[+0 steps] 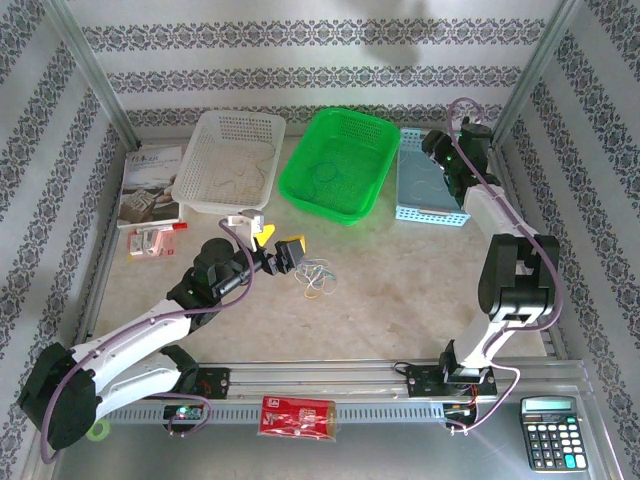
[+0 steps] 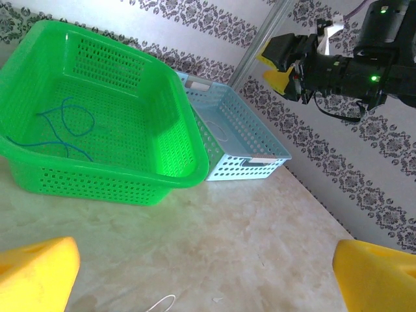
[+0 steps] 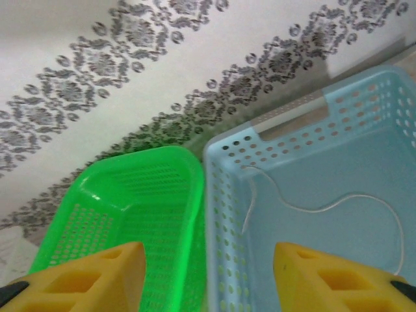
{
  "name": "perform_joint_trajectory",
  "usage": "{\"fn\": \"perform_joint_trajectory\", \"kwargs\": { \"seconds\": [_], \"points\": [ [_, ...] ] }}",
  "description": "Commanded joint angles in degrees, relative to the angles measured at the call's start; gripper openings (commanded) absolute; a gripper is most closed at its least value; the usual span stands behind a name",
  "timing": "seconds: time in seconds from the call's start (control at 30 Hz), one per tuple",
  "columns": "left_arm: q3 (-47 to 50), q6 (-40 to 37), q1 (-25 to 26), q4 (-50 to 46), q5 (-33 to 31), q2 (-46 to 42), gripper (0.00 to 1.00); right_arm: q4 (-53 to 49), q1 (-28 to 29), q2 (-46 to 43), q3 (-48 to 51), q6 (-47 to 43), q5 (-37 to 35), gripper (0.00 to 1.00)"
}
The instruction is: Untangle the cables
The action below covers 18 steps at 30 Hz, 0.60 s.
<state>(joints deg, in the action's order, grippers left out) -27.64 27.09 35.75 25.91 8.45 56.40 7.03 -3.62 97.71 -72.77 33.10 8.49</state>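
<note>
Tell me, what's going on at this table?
Two robot arms seem to be separating a tangle of thin cables into baskets. The left gripper is open and holds nothing, next to a small pile of cables on the table. The right gripper hangs open over the blue basket, where a whitish cable lies. A blue cable lies in the green basket.

The heaped cables are too small to tell apart (one whitish loop runs off the bottom edge).
</note>
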Motion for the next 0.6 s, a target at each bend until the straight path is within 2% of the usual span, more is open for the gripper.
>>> {"fn": "perform_joint_trajectory", "kwargs": {
  "seconds": [0.0, 0.2, 0.3, 0.57],
  "points": [
    [1.1, -0.4, 0.6, 2.5, -2.1, -0.6, 1.00, 2.2, 0.6, -4.6, 2.0, 1.0, 3.2, 0.55],
    [1.9, 0.9, 0.6, 1.3, -5.6, -0.4, 1.00, 4.2, 5.1, -11.3, 8.9, 1.5, 4.9, 0.55],
    [1.3, 1.4, 0.7, -1.6, -6.8, -0.2, 1.00, 4.9, 9.3, -15.2, 13.5, 1.1, 5.0, 0.55],
    [1.8, 1.8, 0.6, -5.2, -6.5, 0.9, 1.00, 4.8, 25.8, -24.2, 27.9, -1.4, 2.0, 0.55]
  ]
}}
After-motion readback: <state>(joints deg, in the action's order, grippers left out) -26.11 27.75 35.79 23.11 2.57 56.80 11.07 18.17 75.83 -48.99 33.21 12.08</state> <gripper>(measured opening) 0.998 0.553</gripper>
